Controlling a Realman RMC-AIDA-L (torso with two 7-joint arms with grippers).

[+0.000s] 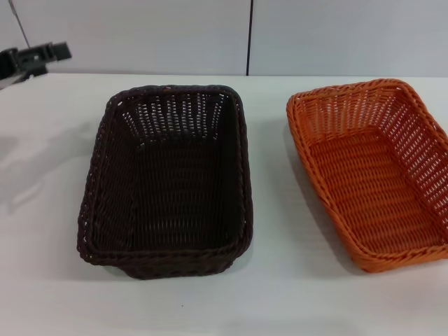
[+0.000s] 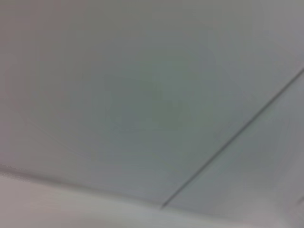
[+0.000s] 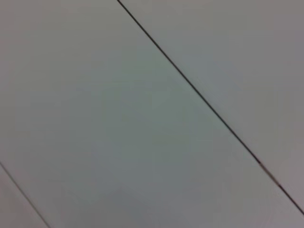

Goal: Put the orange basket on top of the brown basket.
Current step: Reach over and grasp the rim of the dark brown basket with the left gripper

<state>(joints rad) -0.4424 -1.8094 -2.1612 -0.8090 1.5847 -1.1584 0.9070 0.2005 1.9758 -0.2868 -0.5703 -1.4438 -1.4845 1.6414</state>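
The brown basket (image 1: 168,178) stands on the white table (image 1: 273,280) left of centre, empty. The orange basket (image 1: 374,171) stands to its right, empty, its right side cut off by the edge of the head view. A gap of bare table separates the two. My left gripper (image 1: 31,59) is raised at the far left, well away from both baskets. My right gripper is out of view. Neither basket shows in the wrist views.
A pale wall (image 1: 140,35) with a dark vertical seam (image 1: 249,35) rises behind the table. Both wrist views show that pale wall with a thin dark seam (image 2: 237,133) (image 3: 199,95), the left one also a strip of the white table.
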